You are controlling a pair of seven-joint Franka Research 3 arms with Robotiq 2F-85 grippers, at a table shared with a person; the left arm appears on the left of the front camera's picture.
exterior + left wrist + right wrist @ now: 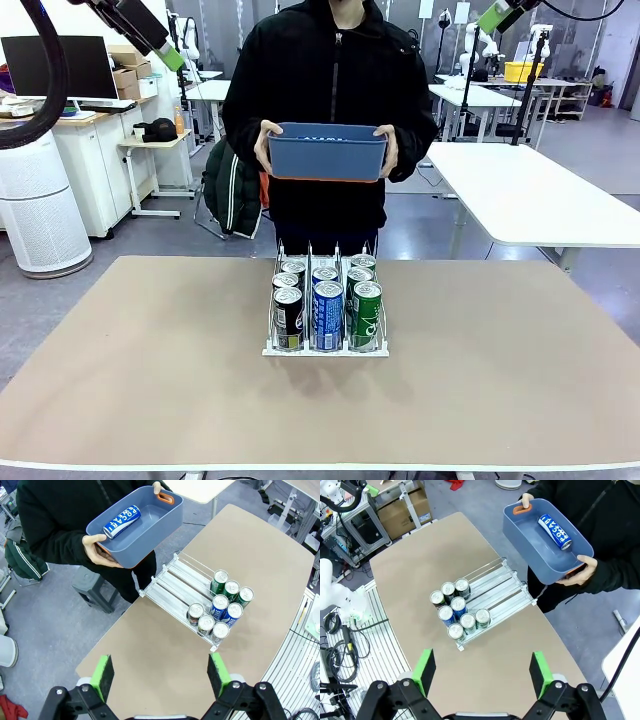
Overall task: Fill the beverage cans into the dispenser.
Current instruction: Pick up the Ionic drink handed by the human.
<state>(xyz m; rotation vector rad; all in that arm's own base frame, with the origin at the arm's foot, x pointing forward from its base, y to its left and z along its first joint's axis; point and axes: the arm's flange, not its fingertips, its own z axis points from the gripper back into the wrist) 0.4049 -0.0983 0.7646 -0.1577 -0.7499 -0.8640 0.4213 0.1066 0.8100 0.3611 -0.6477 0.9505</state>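
Farther back, handheld blue tub (328, 160); can (122, 521) inside

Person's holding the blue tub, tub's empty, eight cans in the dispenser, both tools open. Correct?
One thing is off: the blue tub isn't empty. A blue Pocari can lies on its side in it, as the left wrist view shows. The rest stands: the person holds the tub, eight cans sit in the dispenser, and the left tool and right tool are open.
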